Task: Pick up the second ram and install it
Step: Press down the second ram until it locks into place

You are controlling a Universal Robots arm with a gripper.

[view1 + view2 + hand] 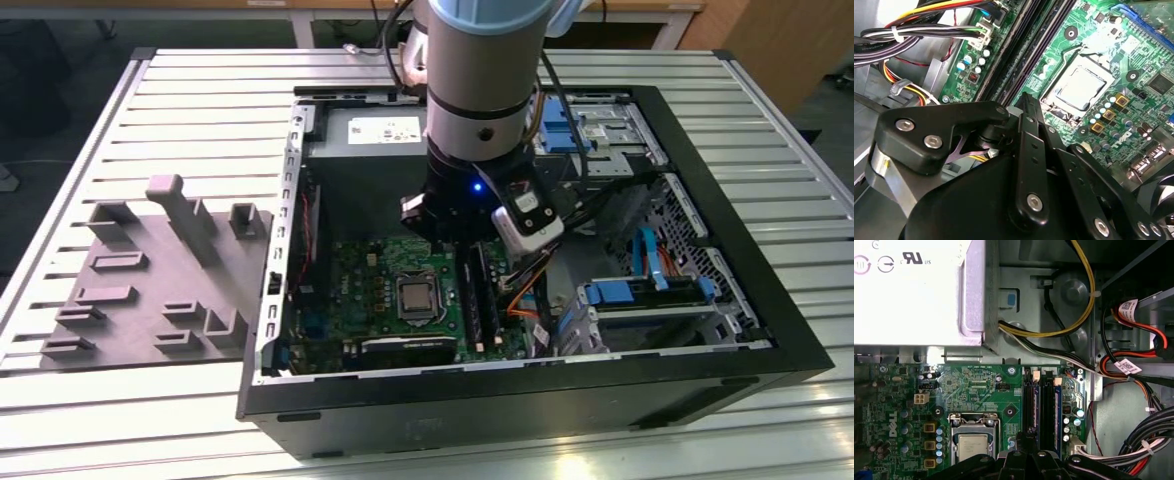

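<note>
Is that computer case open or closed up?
Open. The computer case lies on its side with no panel over it, so the green motherboard and cables inside show from above.

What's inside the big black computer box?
Inside the black computer case lies a green circuit board with a silver square chip, coloured cables and blue brackets. The arm hides the rest.
</note>
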